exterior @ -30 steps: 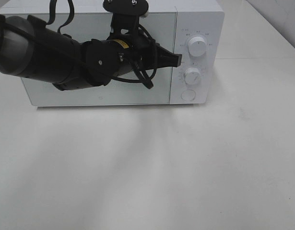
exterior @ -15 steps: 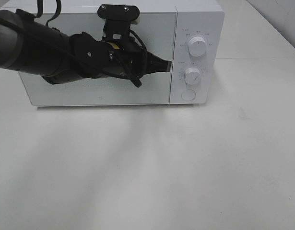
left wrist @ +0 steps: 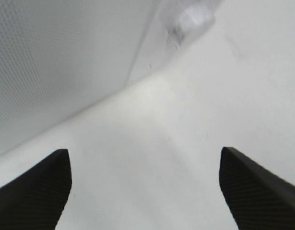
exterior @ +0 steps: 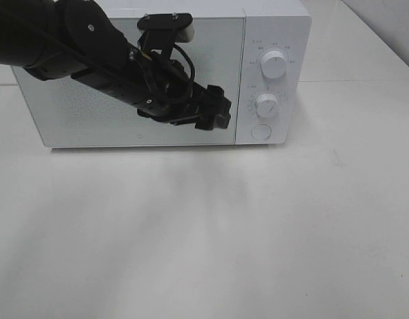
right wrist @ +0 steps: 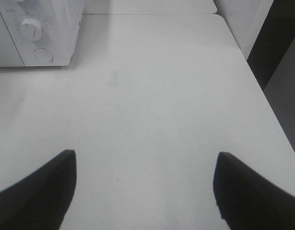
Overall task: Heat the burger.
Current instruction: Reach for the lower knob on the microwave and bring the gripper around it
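White bench [exterior: 257,232]: bare from the near edge up to the microwave [exterior: 277,20], which stands along the far edge with its door [exterior: 221,46] shut.

Burger: not in view in any picture, so you cannot tell whether it sits behind that door.

Left gripper [exterior: 217,114]: hangs just in front of the door, at the side nearest the controls and beside the lower dial [exterior: 266,104]. Fingers are spread wide and hold nothing.

Right gripper [right wrist: 145,160]: over open bench toward the right edge, fingers wide apart and empty.

Hazards: a spread finger could scrape the door or knock the lower dial off its setting. If the round button [exterior: 260,131] releases the door, pressing it from this pose may swing the door into your left arm.

Clearance: ample toward the near edge, tight between arm and door. The bench drops off at the right edge, near the right gripper.
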